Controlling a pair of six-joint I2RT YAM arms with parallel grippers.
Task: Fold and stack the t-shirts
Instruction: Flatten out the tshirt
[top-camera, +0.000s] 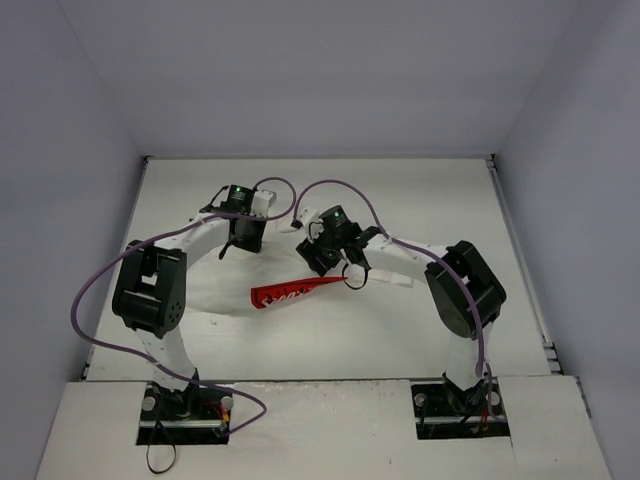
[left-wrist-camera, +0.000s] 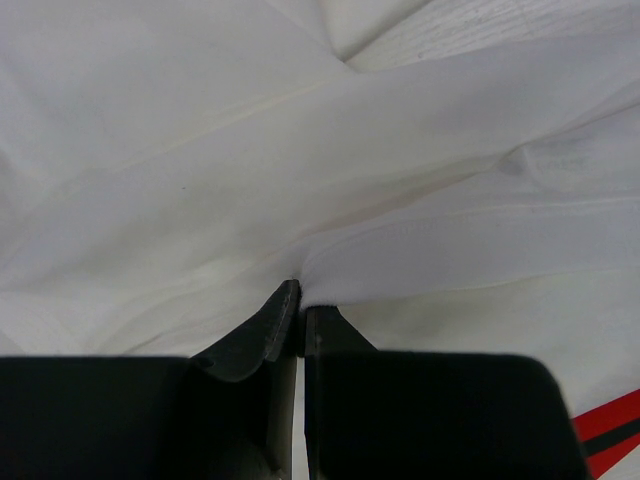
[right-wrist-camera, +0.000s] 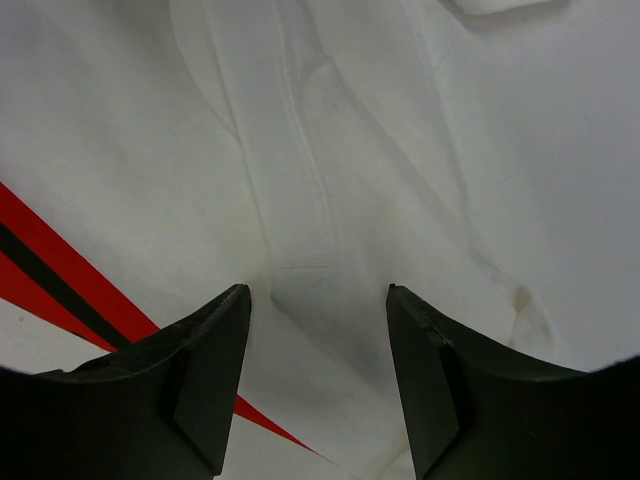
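A white t-shirt (top-camera: 262, 272) with a red and black stripe (top-camera: 292, 293) lies spread on the white table, hard to tell from it in the top view. My left gripper (top-camera: 243, 240) is shut on a fold of the shirt's white fabric (left-wrist-camera: 420, 250), pinched at the fingertips (left-wrist-camera: 300, 300). My right gripper (top-camera: 323, 260) is open and empty, its jaws wide apart (right-wrist-camera: 318, 292) just above a stitched hem (right-wrist-camera: 300, 200) of the shirt. The stripe shows at the left of the right wrist view (right-wrist-camera: 60, 270) and in the lower right corner of the left wrist view (left-wrist-camera: 610, 430).
The white table (top-camera: 430, 200) is enclosed by pale walls at the back and sides. Purple cables (top-camera: 340, 186) loop over both arms. No second shirt can be made out.
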